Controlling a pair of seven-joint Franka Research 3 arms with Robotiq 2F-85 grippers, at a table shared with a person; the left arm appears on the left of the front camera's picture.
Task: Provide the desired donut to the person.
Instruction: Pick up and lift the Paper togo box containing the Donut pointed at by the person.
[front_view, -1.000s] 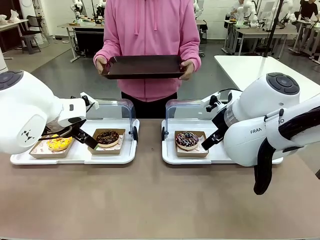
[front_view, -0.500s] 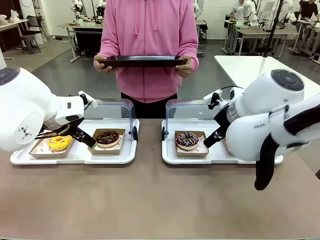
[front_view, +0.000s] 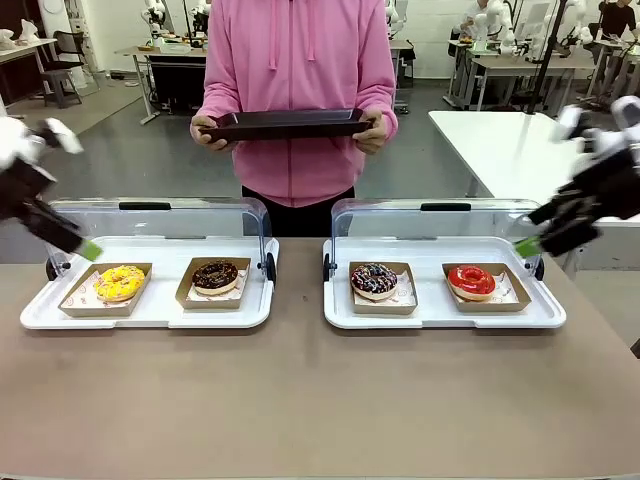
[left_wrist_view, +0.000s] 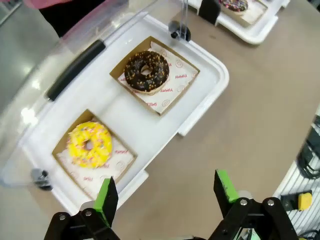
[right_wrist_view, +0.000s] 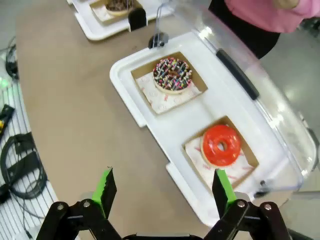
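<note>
The person (front_view: 298, 60) in a pink hoodie stands at the far side, both hands holding a dark tray (front_view: 288, 124) level at waist height. On the left white tray (front_view: 150, 312) lie a yellow donut (front_view: 120, 282) (left_wrist_view: 90, 144) and a chocolate donut with nuts (front_view: 215, 275) (left_wrist_view: 146, 71). The right white tray (front_view: 440, 318) carries a dark sprinkled donut (front_view: 374, 280) (right_wrist_view: 172, 75) and a red donut (front_view: 471, 281) (right_wrist_view: 221, 145). Each donut rests on its own card. My left gripper (front_view: 85, 248) (left_wrist_view: 165, 190) hangs open above the left tray's outer end. My right gripper (front_view: 535, 235) (right_wrist_view: 163, 186) is open above the right tray's outer end. Neither holds anything.
Both trays have clear hinged lids (front_view: 160, 218) (front_view: 440, 218) standing open at the back. The brown table (front_view: 320, 400) stretches bare in front of the trays. A white table (front_view: 500, 140) stands at the right, behind. Cables (right_wrist_view: 22, 165) lie off the table's edge.
Both arms have pulled back from over the trays to the picture's outer edges, uncovering the red donut. The person has raised the dark tray slightly and levelled it.
</note>
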